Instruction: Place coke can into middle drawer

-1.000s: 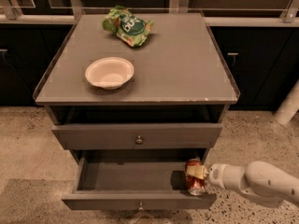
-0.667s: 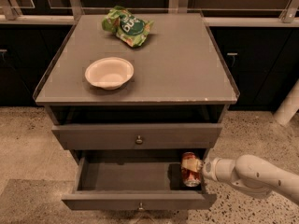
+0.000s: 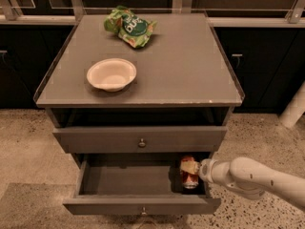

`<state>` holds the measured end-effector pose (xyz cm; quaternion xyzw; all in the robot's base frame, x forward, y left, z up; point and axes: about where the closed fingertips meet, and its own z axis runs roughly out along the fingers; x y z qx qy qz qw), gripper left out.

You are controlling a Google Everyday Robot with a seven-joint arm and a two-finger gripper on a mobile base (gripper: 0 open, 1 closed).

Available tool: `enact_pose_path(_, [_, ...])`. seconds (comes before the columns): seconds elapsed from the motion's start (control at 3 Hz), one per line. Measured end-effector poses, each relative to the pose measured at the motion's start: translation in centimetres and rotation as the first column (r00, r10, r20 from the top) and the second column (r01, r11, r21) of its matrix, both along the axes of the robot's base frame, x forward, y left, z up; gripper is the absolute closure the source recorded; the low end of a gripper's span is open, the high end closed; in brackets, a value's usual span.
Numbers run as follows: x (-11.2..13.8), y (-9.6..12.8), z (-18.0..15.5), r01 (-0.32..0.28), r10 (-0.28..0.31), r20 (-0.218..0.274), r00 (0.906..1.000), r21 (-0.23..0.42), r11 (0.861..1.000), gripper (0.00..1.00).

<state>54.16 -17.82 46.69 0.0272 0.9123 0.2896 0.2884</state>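
Note:
The coke can (image 3: 188, 175), red-orange with a silver top, stands upright inside the open middle drawer (image 3: 140, 203) at its right end. My gripper (image 3: 191, 168) reaches in from the right on a white arm and is at the can's upper part. The drawer is pulled out, with a small round knob on its front. The like grey drawer front (image 3: 141, 140) above it is closed.
A white bowl (image 3: 111, 74) and a green chip bag (image 3: 129, 26) lie on the cabinet top (image 3: 190, 70). Dark cabinets stand behind and to both sides. A white post (image 3: 294, 107) stands at the far right on the speckled floor.
The gripper and can moved a little left and further back into the drawer, toward its right rear part.

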Motion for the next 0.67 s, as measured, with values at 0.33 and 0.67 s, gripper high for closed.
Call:
enact_pose_path(0.33, [-0.17, 0.51, -1.61, 0.029, -0.029, -0.006, 0.9996, -0.008, 1.0, 1.0])
enact_pose_path(0.67, [-0.07, 0.42, -1.63, 0.033, -0.033, -0.003, 0.9995, -0.011, 0.999, 0.82])
